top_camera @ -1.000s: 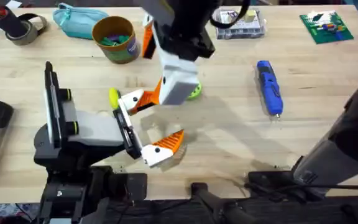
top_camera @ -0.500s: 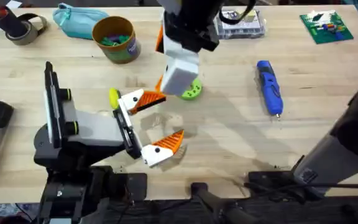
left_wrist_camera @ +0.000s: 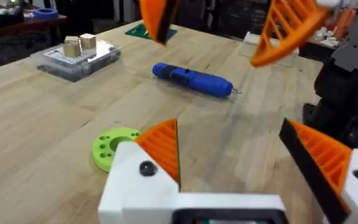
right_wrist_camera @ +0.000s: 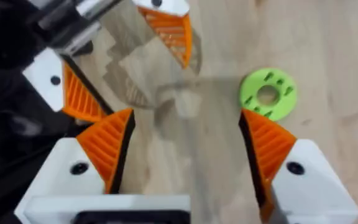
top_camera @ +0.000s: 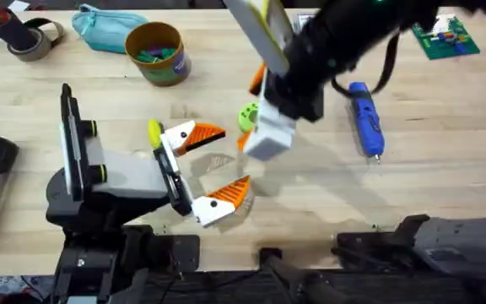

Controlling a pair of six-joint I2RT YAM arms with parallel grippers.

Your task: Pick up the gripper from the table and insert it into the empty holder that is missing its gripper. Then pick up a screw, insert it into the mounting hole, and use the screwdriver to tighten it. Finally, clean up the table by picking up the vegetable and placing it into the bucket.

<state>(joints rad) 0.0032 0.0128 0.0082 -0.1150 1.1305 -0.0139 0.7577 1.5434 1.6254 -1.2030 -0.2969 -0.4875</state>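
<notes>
Overhead: right gripper (top_camera: 251,111) above bench middle; left gripper held level above the table.
Left wrist: left gripper (left_wrist_camera: 241,155) wide open, empty; screwdriver (left_wrist_camera: 191,79) beyond.
Right wrist: right gripper wide open, empty, over green disc (right_wrist_camera: 267,93).

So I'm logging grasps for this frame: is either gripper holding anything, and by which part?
Nothing is held. The right gripper and the left gripper are both open, with bare table between their pads.

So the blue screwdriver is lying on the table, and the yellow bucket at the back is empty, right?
Not quite. The blue screwdriver does lie on the table, but the yellow bucket is not empty: the overhead view shows small green and blue things inside it.
</notes>
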